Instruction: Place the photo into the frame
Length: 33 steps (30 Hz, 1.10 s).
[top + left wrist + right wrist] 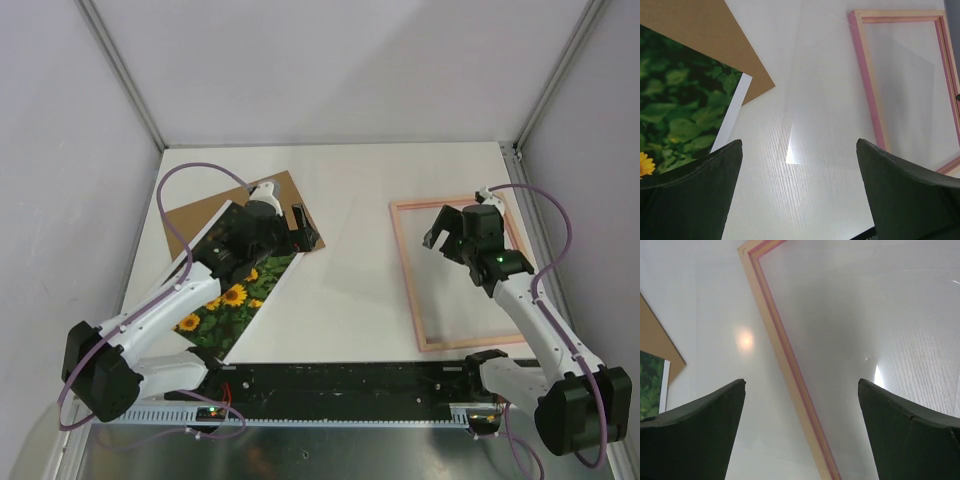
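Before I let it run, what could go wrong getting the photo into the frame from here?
The photo lies flat, overlapping the board; the open left gripper might pinch both or drag the board. What looks like a clear sheet lies between photo and frame; a sliding photo could catch it. The open right gripper hangs over the thin-railed frame and could nudge it.

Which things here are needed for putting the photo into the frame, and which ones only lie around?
For the job: photo, frame, brown board, clear sheet.
Lying about: nothing.
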Each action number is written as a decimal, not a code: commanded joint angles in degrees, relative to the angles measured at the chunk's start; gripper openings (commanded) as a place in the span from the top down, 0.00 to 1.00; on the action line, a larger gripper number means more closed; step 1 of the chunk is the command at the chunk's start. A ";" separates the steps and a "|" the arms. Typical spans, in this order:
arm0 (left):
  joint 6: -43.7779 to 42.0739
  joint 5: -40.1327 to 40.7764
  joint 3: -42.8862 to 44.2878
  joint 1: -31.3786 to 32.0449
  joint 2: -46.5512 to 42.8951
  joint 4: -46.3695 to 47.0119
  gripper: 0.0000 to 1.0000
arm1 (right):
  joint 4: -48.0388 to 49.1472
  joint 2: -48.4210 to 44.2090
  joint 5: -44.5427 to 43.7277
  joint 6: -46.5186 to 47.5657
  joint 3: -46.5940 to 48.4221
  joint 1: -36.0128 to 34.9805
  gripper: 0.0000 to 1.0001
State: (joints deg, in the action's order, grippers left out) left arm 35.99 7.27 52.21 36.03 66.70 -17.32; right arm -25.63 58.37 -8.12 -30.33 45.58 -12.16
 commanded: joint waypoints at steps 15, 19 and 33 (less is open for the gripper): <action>26.16 -11.94 -15.01 1.69 -5.16 14.03 0.00 | 0.15 1.48 -1.03 -0.04 2.32 -3.06 0.01; 37.44 -5.27 -21.28 8.64 -6.08 22.21 0.00 | -0.09 1.33 -0.87 -0.16 2.30 -3.72 0.01; 53.87 3.68 -24.06 24.05 15.52 51.00 0.00 | -2.86 -2.82 -1.39 0.11 2.25 -4.26 0.01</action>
State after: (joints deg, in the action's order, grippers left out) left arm 84.44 7.73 25.91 57.76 76.90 22.94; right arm -27.46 56.93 -8.56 -30.39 45.58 -16.08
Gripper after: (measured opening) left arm 0.996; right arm 0.992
